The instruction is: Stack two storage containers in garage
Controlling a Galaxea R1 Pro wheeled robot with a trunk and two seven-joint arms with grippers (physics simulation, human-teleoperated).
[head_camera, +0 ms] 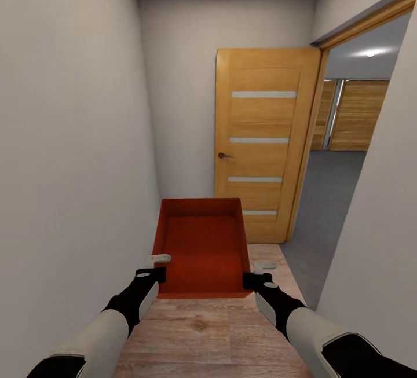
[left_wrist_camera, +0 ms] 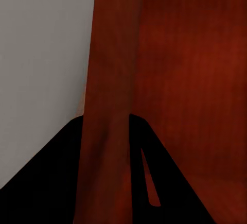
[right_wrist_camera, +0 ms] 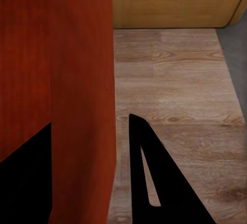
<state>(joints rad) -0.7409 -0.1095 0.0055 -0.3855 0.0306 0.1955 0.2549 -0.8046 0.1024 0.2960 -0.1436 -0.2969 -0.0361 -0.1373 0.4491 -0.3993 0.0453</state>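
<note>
The left pincer clamps the left wall of the storage container, carried above the plank floor; the right pincer clamps the right wall. Turning toward the doorway, it could clip the wooden door.

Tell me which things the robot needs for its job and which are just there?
For the job:
- red storage container, held up between both hands
- left hand pinching its left wall
- right hand pinching its right wall
- grey garage floor through the doorway

Just there:
- open wooden door
- hallway walls
- wood-plank floor
</note>
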